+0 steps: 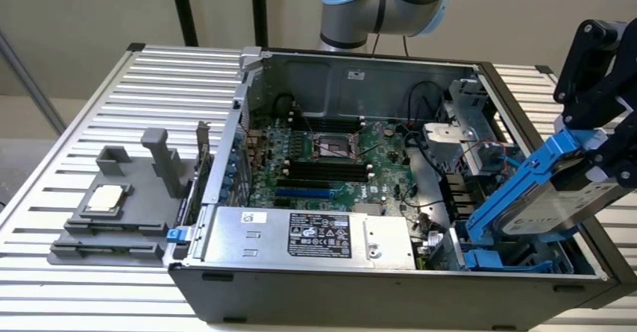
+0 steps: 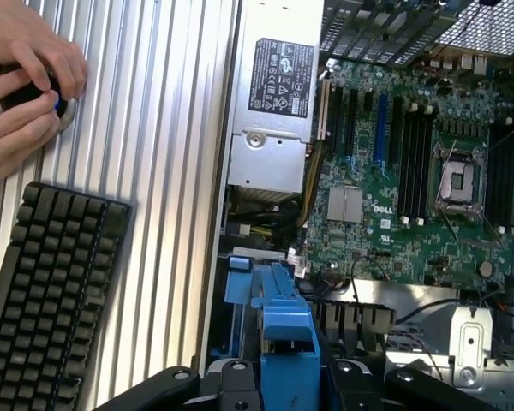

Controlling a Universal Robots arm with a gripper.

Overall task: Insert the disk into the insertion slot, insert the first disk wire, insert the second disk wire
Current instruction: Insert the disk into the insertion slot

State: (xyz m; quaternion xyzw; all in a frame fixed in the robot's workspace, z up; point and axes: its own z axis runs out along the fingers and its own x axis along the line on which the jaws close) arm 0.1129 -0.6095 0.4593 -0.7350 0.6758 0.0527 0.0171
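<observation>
Disk insertion in hand: jaws clamp the tilted hard drive (image 1: pixel 557 201) at four o'clock, exterior view, lower end over the drive cage (image 1: pixel 503 261); seating likely calls for squaring it up

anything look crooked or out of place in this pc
The hard drive stands out: the gripper holds it steeply tilted above its slot in the corner of the case, not seated. Nothing looks spilled or broken.

Exterior view: was set high, angled down over the open computer case (image 1: pixel 398 283). Wrist view: was held close behind the claw (image 2: pixel 278 377), facing down; motherboard (image 1: pixel 329 160) (image 2: pixel 394 197) was shared.
</observation>
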